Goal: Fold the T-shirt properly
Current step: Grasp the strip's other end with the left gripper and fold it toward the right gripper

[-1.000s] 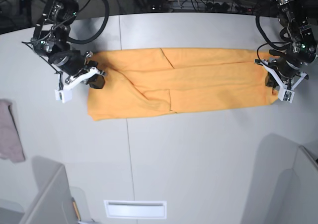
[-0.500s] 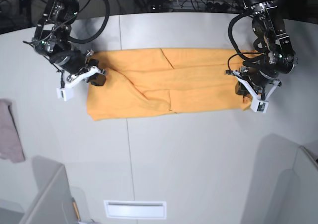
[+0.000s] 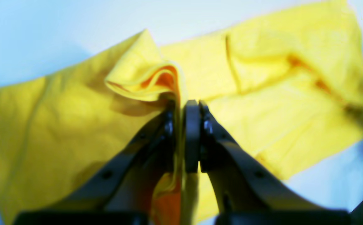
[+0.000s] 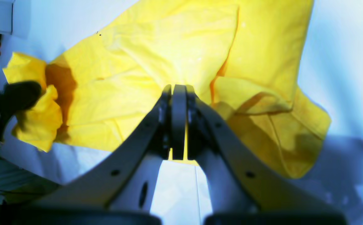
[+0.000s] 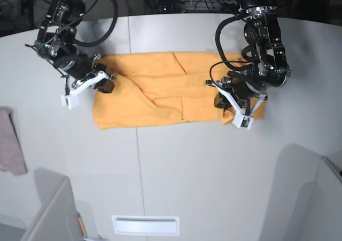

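The orange-yellow T-shirt [image 5: 160, 91] lies as a long folded band across the grey table [image 5: 214, 171]. In the base view my left gripper [image 5: 220, 100] is shut on the shirt's right end and holds it lifted over the band. The left wrist view shows its jaws [image 3: 181, 125] pinching a raised fold of cloth [image 3: 147, 78]. My right gripper [image 5: 105, 85] is shut and empty, well above the shirt's left end. The right wrist view shows its jaws [image 4: 178, 125] closed above the cloth [image 4: 169, 62]. The black mark and white dot are hidden.
A small pinkish-grey cloth [image 5: 9, 142] lies at the table's left edge. A white slot [image 5: 145, 225] sits near the front edge. Grey panels stand at the front left [image 5: 51, 211] and front right [image 5: 307, 198]. Cables lie behind the table.
My left gripper has carried the shirt's right end leftward in the base view, so the band is shorter. My right gripper has hardly moved.
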### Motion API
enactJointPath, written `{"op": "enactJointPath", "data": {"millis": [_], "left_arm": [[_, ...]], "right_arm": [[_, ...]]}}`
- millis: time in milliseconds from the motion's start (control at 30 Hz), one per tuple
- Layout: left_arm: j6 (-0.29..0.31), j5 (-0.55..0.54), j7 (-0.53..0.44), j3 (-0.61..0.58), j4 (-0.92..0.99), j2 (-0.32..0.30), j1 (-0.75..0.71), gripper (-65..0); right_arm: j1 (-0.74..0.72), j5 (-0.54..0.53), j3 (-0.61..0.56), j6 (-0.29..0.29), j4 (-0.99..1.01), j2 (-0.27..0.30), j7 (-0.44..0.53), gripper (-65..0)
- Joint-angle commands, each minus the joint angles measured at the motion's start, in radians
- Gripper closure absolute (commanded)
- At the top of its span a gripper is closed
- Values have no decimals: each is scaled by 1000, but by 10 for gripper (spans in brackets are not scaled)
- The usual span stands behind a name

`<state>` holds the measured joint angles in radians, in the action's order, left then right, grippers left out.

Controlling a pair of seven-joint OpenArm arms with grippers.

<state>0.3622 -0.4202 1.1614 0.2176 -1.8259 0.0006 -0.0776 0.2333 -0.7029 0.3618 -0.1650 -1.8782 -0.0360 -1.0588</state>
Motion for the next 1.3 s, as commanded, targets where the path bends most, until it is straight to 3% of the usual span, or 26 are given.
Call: {"op": "enactJointPath", "data": {"millis": [0,233,500,1267], "left_arm": [[-2,-26,-14,-11,-8,2,11,0],[-12,-27,-18,-63,13,8,25,0],[-13,-18,-21,-63,44,68,28,0],[-13,-26,-21,-65,105,69,77,0]], "right_arm": [[-8,-18,1,-3,-18,3,16,0],[-8,-18,1,-3,-18,3,16,0],[-8,-19,1,-3,-18,3,15,0],[-10,-19,1,-3,-18,3,15,0]]}}
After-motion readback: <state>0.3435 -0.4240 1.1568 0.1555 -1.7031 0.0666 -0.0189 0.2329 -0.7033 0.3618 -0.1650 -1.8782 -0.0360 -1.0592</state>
